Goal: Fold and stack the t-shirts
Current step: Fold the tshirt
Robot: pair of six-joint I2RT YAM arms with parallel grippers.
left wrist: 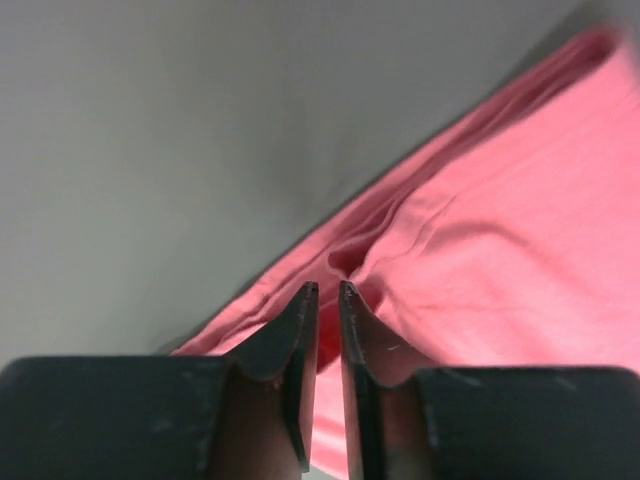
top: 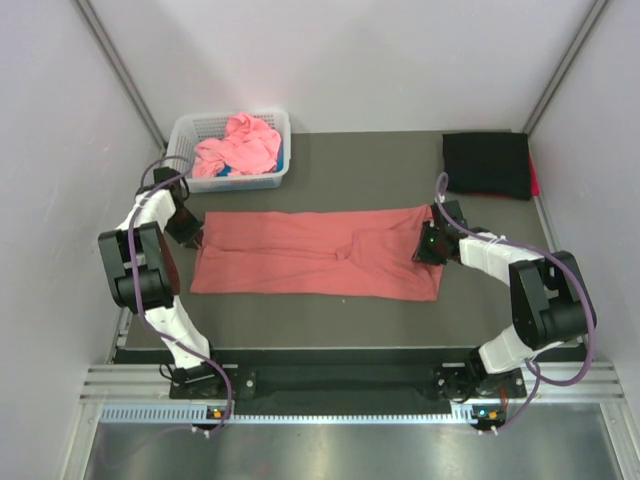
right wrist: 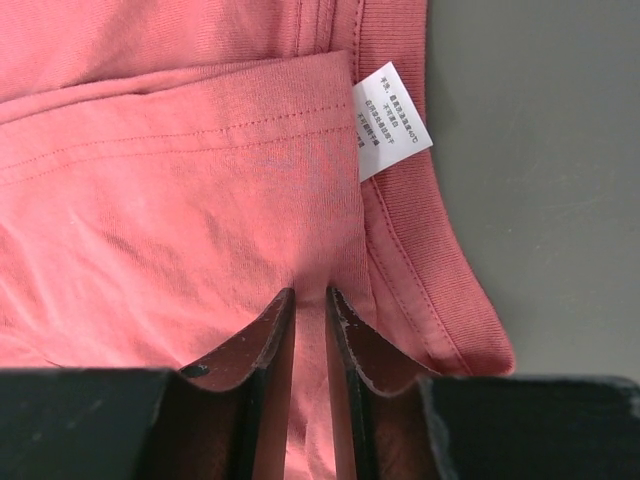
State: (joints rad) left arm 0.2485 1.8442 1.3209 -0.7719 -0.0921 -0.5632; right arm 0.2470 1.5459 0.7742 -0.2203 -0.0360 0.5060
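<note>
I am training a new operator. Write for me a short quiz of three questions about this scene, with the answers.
1. True or false: the left gripper and the right gripper each pinch one end of the salmon t-shirt.
2. What lies in the white basket? A) crumpled pink clothing B) a bottle C) nothing
3. Name the thing that lies folded at the far right corner of the table.
Key: 1 false; 2 A; 3 the black t-shirt.
</note>
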